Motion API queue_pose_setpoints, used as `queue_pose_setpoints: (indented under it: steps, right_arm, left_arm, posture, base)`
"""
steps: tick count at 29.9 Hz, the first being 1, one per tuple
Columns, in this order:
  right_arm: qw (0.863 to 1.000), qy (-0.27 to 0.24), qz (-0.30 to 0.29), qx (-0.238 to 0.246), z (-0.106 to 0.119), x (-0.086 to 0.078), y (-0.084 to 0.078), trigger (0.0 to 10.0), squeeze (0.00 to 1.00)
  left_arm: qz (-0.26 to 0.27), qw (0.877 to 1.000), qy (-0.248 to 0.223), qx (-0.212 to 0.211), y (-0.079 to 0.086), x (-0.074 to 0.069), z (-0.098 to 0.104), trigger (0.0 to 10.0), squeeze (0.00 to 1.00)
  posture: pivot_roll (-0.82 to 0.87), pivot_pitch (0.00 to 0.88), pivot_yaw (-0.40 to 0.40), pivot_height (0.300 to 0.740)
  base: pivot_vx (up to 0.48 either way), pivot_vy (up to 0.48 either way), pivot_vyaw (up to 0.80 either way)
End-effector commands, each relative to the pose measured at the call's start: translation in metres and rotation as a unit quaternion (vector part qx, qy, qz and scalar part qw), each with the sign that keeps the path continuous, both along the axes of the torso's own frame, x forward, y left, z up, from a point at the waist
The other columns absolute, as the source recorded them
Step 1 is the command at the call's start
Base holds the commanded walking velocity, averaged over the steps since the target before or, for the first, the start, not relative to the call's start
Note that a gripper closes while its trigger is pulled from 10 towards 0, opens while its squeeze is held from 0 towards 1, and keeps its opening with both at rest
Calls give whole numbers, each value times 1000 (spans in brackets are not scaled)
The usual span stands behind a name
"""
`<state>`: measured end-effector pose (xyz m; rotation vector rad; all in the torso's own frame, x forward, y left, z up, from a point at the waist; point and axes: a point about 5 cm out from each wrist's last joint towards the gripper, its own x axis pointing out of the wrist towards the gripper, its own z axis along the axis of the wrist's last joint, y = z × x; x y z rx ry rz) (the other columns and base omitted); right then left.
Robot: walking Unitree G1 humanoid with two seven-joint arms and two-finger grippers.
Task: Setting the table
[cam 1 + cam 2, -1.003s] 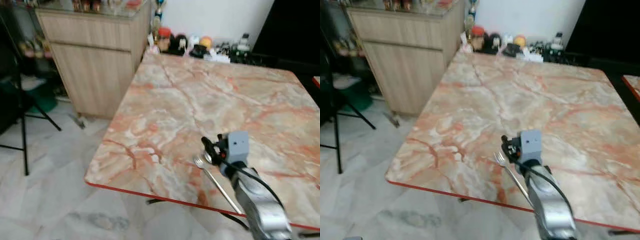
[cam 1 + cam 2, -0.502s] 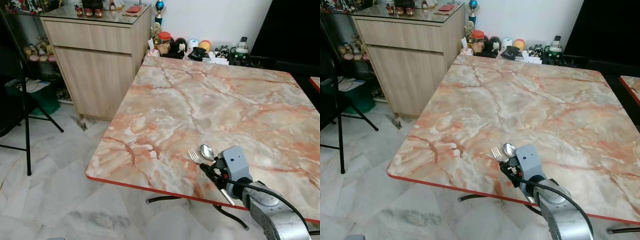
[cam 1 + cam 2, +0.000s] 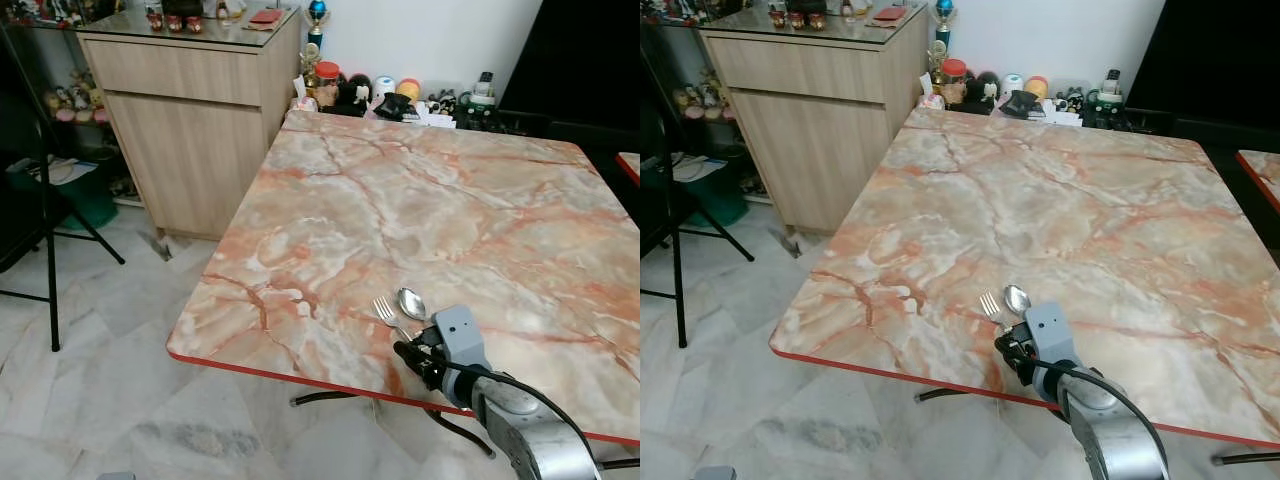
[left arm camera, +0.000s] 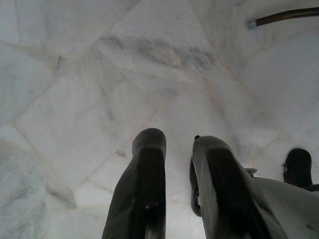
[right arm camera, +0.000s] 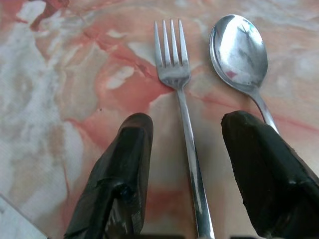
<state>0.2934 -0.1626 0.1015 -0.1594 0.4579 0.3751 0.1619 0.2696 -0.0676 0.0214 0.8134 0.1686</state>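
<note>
Right hand spread wide, straddling fork handle lengthwise; spoon just beside, parallel, on marble tabletop.

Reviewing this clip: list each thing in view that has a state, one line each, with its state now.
fork: lying flat on the marble table, tines away from the robot, not gripped.
spoon: lying flat beside the fork, bowl up, apart from it.
right gripper: open, fingers straddling the fork handle.
left gripper: hanging over the floor, fingers slightly apart, holding nothing.
cabinet: drawer and doors shut.
</note>
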Motion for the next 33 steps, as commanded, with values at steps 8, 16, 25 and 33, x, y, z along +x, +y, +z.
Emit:
queue_pose_setpoints:
  steps: [8,16,25,33]
  right_arm:
    - [1000,-18,14,16,0,10,6,10000,0]
    - [1000,-15,9,12,-4,17,5,10000,0]
    - [1000,-8,13,11,-7,17,6,10000,0]
    - [1000,-4,17,11,-12,17,5,10000,0]
  left_arm:
    - [-6,1000,21,1,-2,-8,-5,10000,0]
    - [-9,1000,21,1,-3,-8,-5,10000,0]
    - [-10,1000,21,1,-3,-8,-5,10000,0]
    - [-11,1000,21,1,-3,-7,-5,10000,0]
  posture:
    - [61,124,-24,740]
    - [64,121,-25,740]
    - [64,121,-24,740]
    - [65,122,-23,740]
  base:
    - [0,0,0]
    - [0,0,0]
    - [0,0,0]
    - [0,0,0]
